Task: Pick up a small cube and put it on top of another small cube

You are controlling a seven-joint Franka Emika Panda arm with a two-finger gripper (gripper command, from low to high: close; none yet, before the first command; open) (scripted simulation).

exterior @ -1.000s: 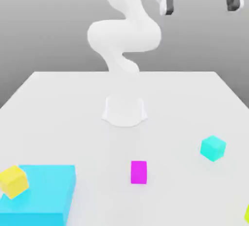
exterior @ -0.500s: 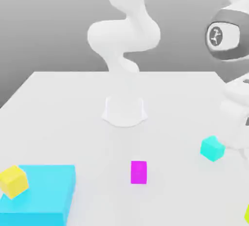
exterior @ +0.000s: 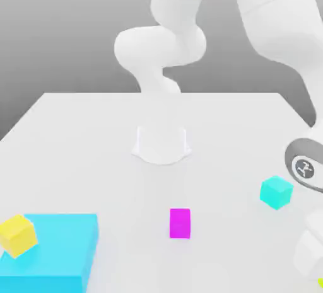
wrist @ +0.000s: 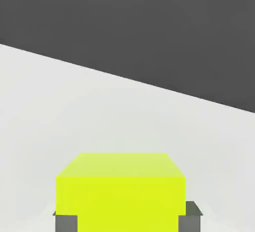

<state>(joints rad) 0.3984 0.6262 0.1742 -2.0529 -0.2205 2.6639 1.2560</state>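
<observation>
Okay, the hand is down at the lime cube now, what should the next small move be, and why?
Probably lift straight up a little. In the hand view the fingers sit against both sides of the lime cube, which is still on the table. Raising it clears the surface before carrying it toward another small cube, such as the cyan cube.

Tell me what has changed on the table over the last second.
The arm swung down from high above the table to the near corner on the exterior view's right, and the hand closed around the lime cube, with a finger against each side. The golden-yellow cube, the big cyan block, the magenta block and the small cyan cube stayed where they were.
</observation>
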